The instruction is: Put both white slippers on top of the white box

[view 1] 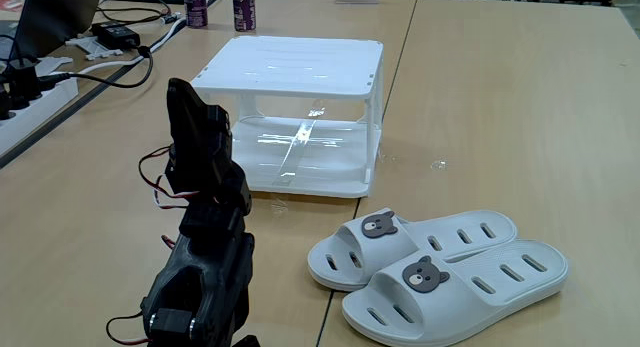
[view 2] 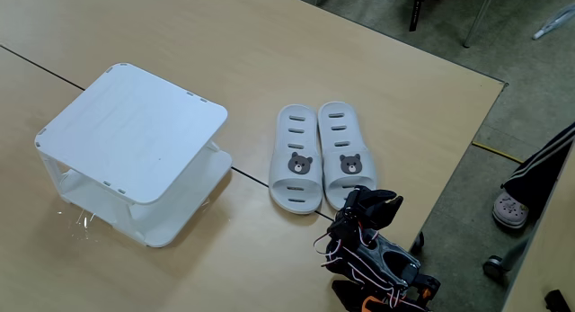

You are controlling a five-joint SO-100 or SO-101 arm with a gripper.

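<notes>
The folded gripper's jaws are shut, holding nothing; both slippers (view 1: pixel 440 277) lie touching near the table's edge beside the box (view 2: pixel 135 130), so grabbing one risks dragging the other.

Bare tabletop (view 2: pixel 252 213) between rack (view 2: pixel 135 123) and slippers (view 2: pixel 319 155).

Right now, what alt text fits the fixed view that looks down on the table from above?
Two white slippers lie side by side on a wooden table, bear badges facing up, right of the white box, whose flat top is bare. The black robot arm sits folded just below the slippers, touching neither.
</notes>
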